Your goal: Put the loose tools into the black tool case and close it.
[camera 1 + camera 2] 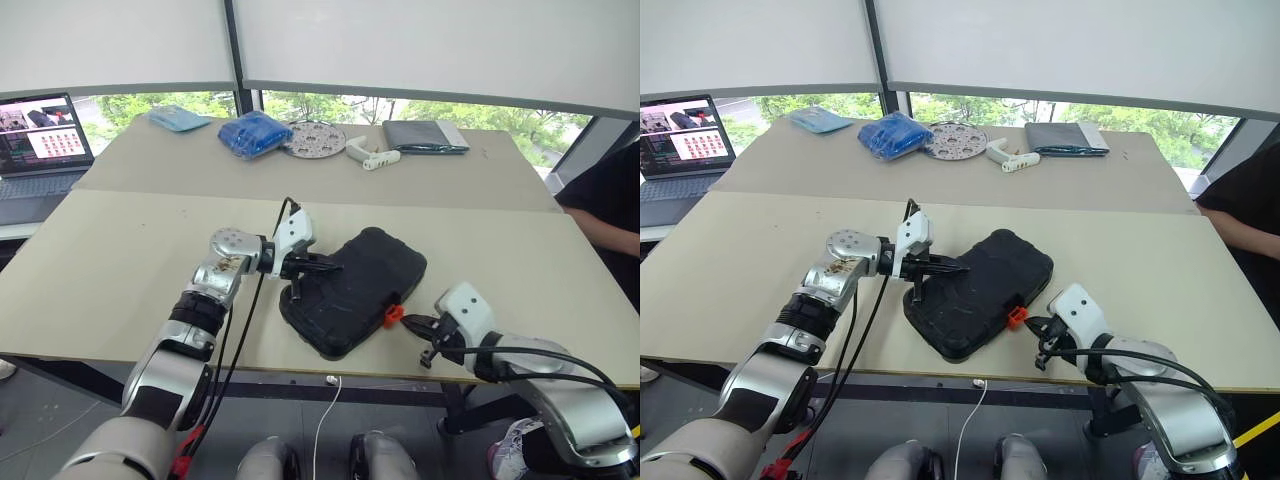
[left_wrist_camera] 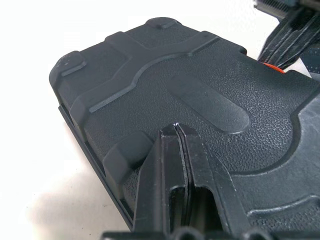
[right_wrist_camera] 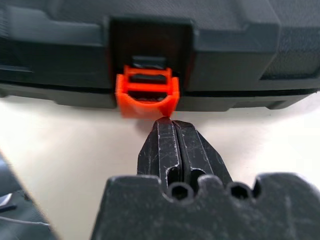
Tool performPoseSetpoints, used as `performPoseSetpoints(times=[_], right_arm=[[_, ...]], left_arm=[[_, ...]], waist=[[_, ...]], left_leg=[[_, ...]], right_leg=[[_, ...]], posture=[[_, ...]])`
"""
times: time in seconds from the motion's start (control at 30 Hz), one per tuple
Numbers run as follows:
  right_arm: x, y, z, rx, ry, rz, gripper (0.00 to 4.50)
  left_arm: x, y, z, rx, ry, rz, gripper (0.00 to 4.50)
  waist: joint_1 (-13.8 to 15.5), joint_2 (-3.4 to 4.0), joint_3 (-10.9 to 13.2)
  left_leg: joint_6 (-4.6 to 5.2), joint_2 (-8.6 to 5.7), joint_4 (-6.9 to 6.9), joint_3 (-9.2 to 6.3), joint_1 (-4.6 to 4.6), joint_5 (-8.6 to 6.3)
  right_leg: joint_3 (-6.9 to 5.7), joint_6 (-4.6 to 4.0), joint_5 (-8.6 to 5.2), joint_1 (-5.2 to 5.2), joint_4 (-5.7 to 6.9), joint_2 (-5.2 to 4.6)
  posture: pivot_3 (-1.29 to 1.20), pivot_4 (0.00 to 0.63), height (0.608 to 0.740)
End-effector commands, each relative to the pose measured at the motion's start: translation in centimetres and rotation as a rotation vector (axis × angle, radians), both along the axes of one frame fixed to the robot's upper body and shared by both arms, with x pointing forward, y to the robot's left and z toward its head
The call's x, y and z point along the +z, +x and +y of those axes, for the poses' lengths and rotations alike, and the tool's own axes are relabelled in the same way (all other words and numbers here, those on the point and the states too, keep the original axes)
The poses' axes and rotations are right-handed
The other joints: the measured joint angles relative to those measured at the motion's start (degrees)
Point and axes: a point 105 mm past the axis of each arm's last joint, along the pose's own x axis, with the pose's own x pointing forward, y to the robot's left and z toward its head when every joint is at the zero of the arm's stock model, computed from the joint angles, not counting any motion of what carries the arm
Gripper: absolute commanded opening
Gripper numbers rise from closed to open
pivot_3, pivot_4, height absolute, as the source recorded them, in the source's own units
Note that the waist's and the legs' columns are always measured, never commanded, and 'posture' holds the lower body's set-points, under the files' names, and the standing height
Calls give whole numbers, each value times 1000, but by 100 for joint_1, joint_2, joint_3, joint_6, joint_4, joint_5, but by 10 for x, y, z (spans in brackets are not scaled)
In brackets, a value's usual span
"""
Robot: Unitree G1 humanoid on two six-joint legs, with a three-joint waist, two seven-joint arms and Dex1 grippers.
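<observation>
The black tool case (image 1: 356, 290) lies closed near the table's front edge, textured lid up, its small orange latch (image 1: 393, 315) on the side facing the right arm. No loose tools are in view. My left gripper (image 1: 325, 267) is shut and rests on the lid's left part (image 2: 190, 105). My right gripper (image 1: 412, 323) is shut, its tips (image 3: 169, 122) right at the orange latch (image 3: 147, 95), which juts out of its recess.
On the far table sit a blue cloth bundle (image 1: 254, 133), a perforated round disc (image 1: 313, 139), a white handle-like part (image 1: 370, 156) and a flat dark grey pouch (image 1: 424, 136). A laptop (image 1: 40, 145) stands at the far left. A person's dark sleeve (image 1: 610, 200) is at the right edge.
</observation>
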Motion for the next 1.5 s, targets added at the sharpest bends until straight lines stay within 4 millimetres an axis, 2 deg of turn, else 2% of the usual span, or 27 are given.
performPoseSetpoints(times=[0.03, 0.13, 0.23, 0.4, 0.5, 0.63, 0.8, 0.93, 1.03, 1.13, 1.3, 1.4, 1.5], right_arm=[[8, 2, 6, 14, 20, -51, 0], [9, 1, 9, 18, 39, -49, 0], [15, -1, 12, 23, 67, -58, 0], [35, -3, 15, 24, 122, -85, 0], [45, -3, 20, 41, 160, -84, 0], [42, 0, 26, 44, 178, -58, 0], [29, 7, 22, 10, 146, -31, 0], [36, 3, 11, -9, 148, -48, 0], [55, -17, -5, 50, 174, -52, 768], [72, -33, -24, 119, 156, -48, 1817], [112, -45, -69, 166, 181, -20, 3527], [128, -51, -85, 203, 201, 9, 4481], [127, -50, -95, 225, 167, 34, 4481]], left_arm=[[-17, -3, -1, -7, 59, 38, 42], [-22, -7, -4, -42, 99, 9, 42], [-39, -13, -3, -111, 220, -76, 42], [-56, -15, -3, -187, 359, -193, 42], [-56, -12, -7, -187, 365, -212, 42], [-55, -10, -12, -190, 355, -218, 42], [-51, -7, -15, -177, 325, -209, 42], [-39, -1, -8, -105, 240, -121, 42], [-14, 7, 24, -4, 123, 4, 700], [14, 4, 64, 56, 31, 83, 1787], [75, -27, 138, 118, -46, 184, 3549], [85, -44, 166, 175, 0, 180, 4500], [86, -55, 173, 189, 22, 180, 4500]], waist=[[5, 0, 0], [10, 0, 0], [8, 3, -2], [2, 65, -60], [-1, 91, -85], [-20, 93, -108], [-18, 85, -163], [-18, 78, -185], [-16, 78, -183], [-118, 70, -176], [-120, 23, -98], [-94, 20, -86], [1, 25, -82]], left_leg=[[0, 0, 0, 0, -1, 0], [0, 0, 1, 0, -2, 0], [0, 1, 0, 0, 0, 0], [5, 1, -4, 1, 15, -4], [15, 1, -5, 0, 23, -10], [49, 6, -5, -1, 35, -23], [50, 7, -13, -3, 58, -22], [53, 7, -18, -3, 56, -23], [54, 7, -18, -3, 33, -23], [28, 9, -18, -5, -2, -6], [-4, 11, -30, -5, -2, -5], [-1, 10, -30, -11, -13, -8], [14, 4, -29, -15, 1, -30]], right_leg=[[-1, 0, 0, 0, 0, 0], [-1, 1, 0, 0, -1, 0], [-2, 0, 0, 1, -2, 0], [3, 0, 0, 12, -5, -3], [5, 2, 1, 17, -4, -4], [6, -6, 16, 23, -3, -3], [5, -5, 17, 43, -6, -6], [5, -13, 12, 40, -9, -8], [5, -12, 13, 17, -8, -7], [4, -12, 6, -13, -8, 7], [3, -17, -17, -19, -8, 21], [-5, -14, -19, -19, -22, 15], [-5, 11, -35, -1, -29, -10]], posture=[[0, 150, 718], [0, 150, 718], [0, 150, 718], [0, 150, 718], [0, 150, 718], [0, 150, 718], [0, 150, 718], [0, 150, 718], [0, 150, 718], [0, 150, 718], [0, 150, 718], [0, 150, 718], [0, 150, 718]])
